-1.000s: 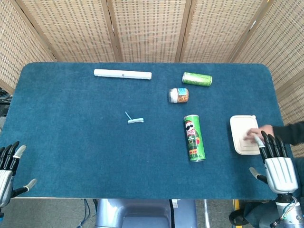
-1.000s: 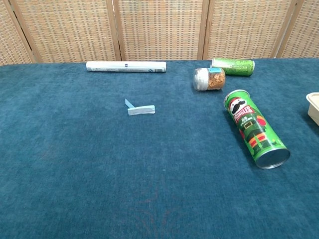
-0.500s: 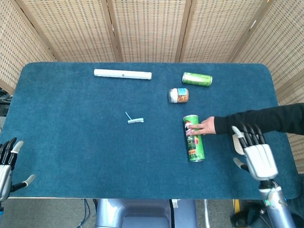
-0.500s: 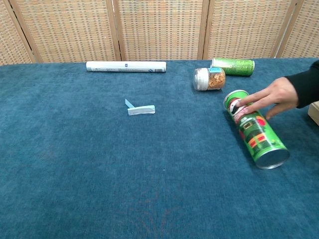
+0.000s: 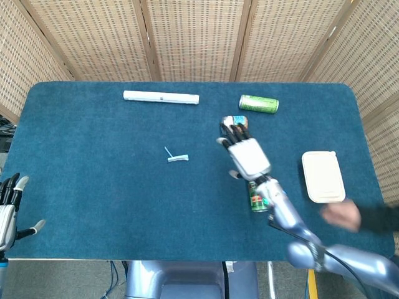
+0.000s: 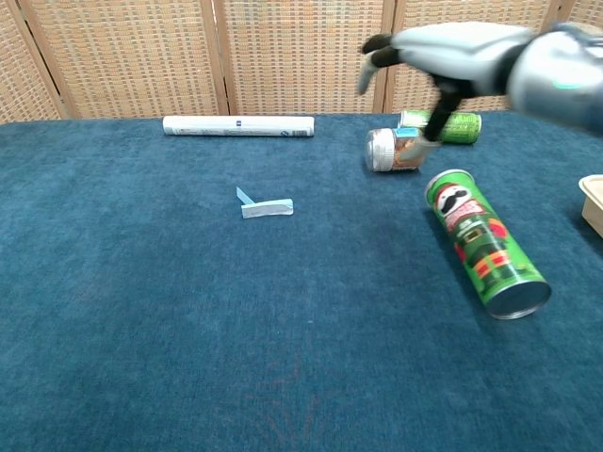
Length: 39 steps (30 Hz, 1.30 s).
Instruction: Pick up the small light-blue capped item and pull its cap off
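Note:
The small light-blue capped item (image 5: 177,157) (image 6: 266,208) lies flat on the blue table, left of centre, with a thin blue strip sticking out at its left end. My right hand (image 5: 245,151) (image 6: 448,49) hangs high over the table's middle right, above the chips tube, fingers spread and empty, well to the right of the item. My left hand (image 5: 9,206) sits at the near left edge, fingers spread, holding nothing; the chest view does not show it.
A green chips tube (image 5: 255,194) (image 6: 484,242) lies right of centre. A small jar (image 6: 394,148) and a green can (image 5: 259,103) lie behind it. A white tube (image 5: 161,96) lies at the back. A white lidded box (image 5: 323,176) is at the right, with a person's hand (image 5: 341,215) near it.
My right hand has swung up and left from the near right edge to over the chips tube. The person's arm has pulled back from the tube toward the near right corner.

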{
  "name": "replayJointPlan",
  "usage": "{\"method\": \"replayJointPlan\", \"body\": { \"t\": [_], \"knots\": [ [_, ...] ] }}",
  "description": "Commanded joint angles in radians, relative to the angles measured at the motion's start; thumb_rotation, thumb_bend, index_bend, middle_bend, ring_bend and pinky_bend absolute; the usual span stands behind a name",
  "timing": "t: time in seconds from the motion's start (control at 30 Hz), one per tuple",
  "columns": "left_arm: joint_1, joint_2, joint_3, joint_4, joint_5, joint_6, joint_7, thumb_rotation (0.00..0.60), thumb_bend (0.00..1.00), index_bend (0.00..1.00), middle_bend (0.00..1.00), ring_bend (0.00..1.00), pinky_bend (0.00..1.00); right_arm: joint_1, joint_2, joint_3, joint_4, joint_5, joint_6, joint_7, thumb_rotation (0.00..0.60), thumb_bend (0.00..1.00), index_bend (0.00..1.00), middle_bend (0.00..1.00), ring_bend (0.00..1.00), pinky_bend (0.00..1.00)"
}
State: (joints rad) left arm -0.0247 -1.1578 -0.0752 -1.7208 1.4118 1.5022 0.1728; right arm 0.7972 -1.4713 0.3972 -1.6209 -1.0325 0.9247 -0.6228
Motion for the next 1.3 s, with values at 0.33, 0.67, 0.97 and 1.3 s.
{"method": "replayJointPlan", "body": {
  "t": [0.33, 0.67, 0.97, 1.3],
  "knots": [
    [-0.037, -0.006, -0.049, 0.014, -0.129, -0.066, 0.015, 0.6, 0.01, 0.0, 0.0, 0.0, 0.0, 0.343, -0.458, 0.019, 0.675, 0.174, -0.199, 0.036, 0.6, 0.08, 0.43, 0.0, 0.0, 0.0],
    [-0.051, -0.005, -0.062, 0.034, -0.188, -0.099, 0.008, 0.6, 0.01, 0.0, 0.0, 0.0, 0.0, 0.444, -0.616, 0.025, 0.959, 0.159, -0.291, 0.142, 0.6, 0.21, 0.45, 0.0, 0.0, 0.0],
    [-0.057, -0.002, -0.061, 0.037, -0.201, -0.109, -0.001, 0.6, 0.01, 0.0, 0.0, 0.0, 0.0, 0.511, -0.683, 0.051, 1.102, 0.16, -0.325, 0.175, 0.6, 0.36, 0.45, 0.0, 0.0, 0.0],
    [-0.06, 0.005, -0.061, 0.037, -0.212, -0.111, -0.012, 0.6, 0.01, 0.0, 0.0, 0.0, 0.0, 0.541, -0.725, 0.056, 1.192, 0.155, -0.364, 0.19, 0.6, 0.4, 0.45, 0.0, 0.0, 0.0]
  ]
}}
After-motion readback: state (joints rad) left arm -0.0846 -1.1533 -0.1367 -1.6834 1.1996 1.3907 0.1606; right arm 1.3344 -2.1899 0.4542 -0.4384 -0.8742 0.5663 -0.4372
